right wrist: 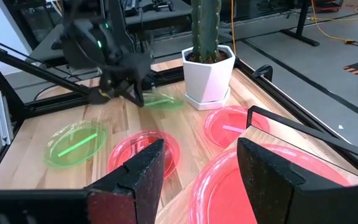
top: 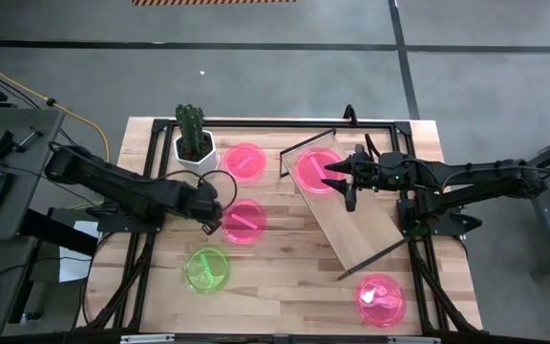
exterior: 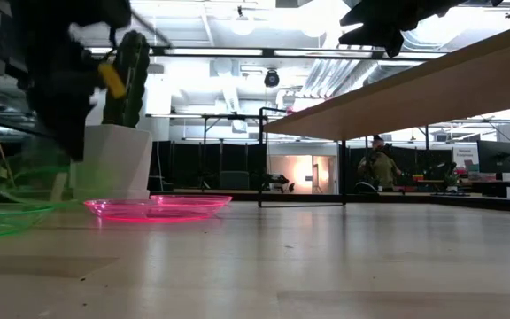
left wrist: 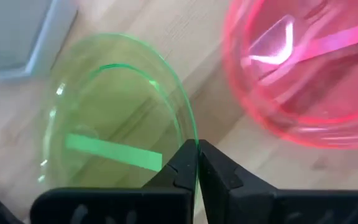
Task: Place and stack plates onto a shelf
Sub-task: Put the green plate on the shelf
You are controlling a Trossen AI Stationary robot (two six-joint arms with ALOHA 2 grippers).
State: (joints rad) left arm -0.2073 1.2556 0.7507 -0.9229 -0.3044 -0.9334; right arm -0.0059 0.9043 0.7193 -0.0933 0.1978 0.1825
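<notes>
Plank bench point(top: 285, 277) in a grey-floored workshop. Shelf point(top: 356, 215) sits angled toward the bench's right edge w/ one pink plate point(top: 315, 172) on its far end; right gripper point(top: 349, 177) hangs spread above it. Left gripper point(top: 212, 218), mid-bench, pinches a green plate point(left wrist: 104, 124) by its rim. Cactus pot point(top: 196, 151) near far edge.

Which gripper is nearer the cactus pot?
Left. The left gripper, pinching a green plate, is just beside the cactus pot; the right gripper hovers open over the shelf, farther off.
</notes>
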